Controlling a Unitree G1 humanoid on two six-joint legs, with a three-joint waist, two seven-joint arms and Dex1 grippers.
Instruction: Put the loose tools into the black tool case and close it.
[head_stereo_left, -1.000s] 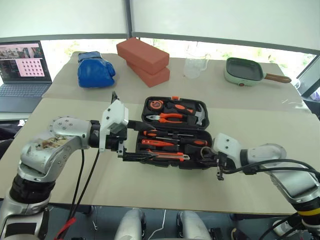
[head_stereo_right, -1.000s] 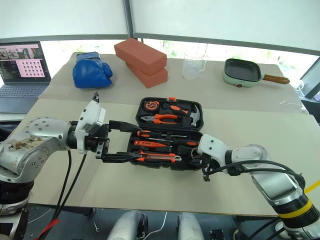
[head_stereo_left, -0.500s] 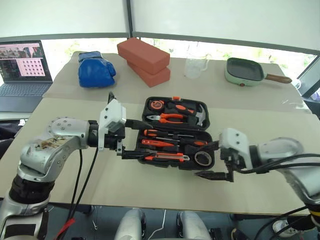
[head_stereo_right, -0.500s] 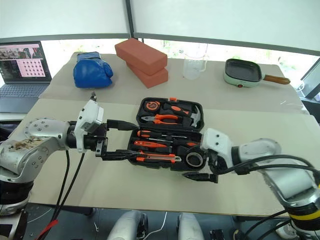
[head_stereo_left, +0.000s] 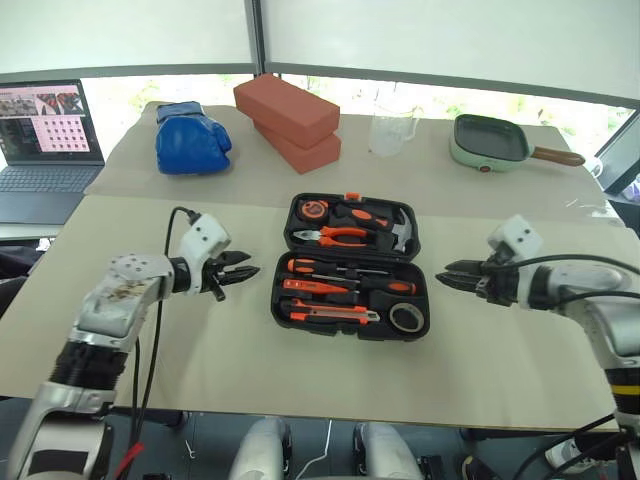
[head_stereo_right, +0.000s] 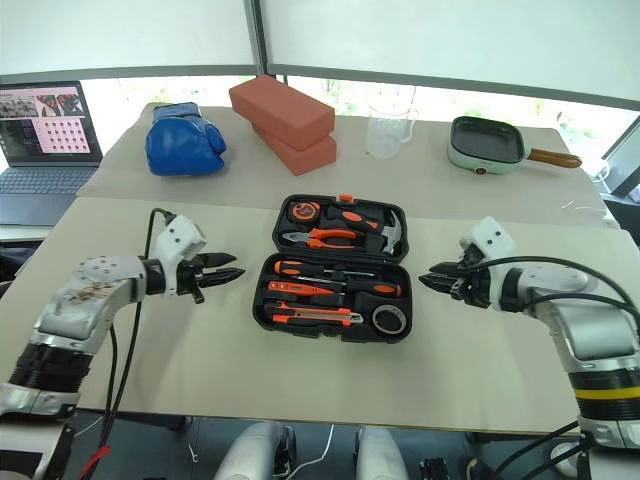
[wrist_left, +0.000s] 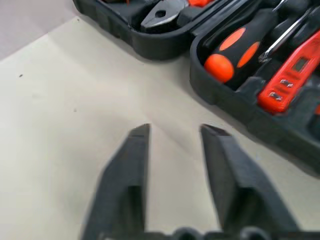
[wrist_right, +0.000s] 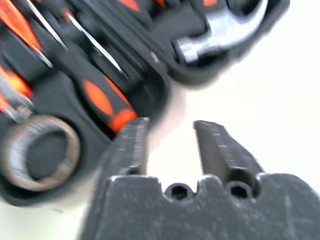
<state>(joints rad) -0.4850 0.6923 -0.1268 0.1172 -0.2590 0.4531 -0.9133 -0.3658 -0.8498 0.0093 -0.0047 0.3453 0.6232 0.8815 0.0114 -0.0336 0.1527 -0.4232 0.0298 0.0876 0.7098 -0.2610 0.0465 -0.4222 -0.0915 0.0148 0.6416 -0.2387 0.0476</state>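
The black tool case (head_stereo_left: 283, 300) lies open in the middle of the table, lid flat toward the far side. In its near half lie two black-and-orange screwdrivers (head_stereo_left: 335, 268), the red tester (head_stereo_left: 305, 286), the utility knife (head_stereo_left: 332, 315) and the tape roll (head_stereo_left: 404, 317). Pliers (head_stereo_left: 342, 235) and a hammer (head_stereo_left: 401, 231) sit in the lid half. My left gripper (head_stereo_left: 248, 271) hovers left of the case, pointing at it, open by a narrow gap and empty. On the other side my right gripper (head_stereo_left: 450, 271) points at the case, also narrowly open and empty.
Two red bricks (head_stereo_left: 285, 112) are stacked at the back, with a blue boxing glove (head_stereo_left: 190, 138) to their left. A laptop (head_stereo_left: 45, 125) stands at the far left. A clear jug (head_stereo_left: 392, 132) and a green pan (head_stereo_left: 490, 142) sit at the back right.
Both arms have pulled away from the case, the left to its left, the right to its right. The right gripper let go of the tape roll, now in the case. Both grippers' fingers narrowed.
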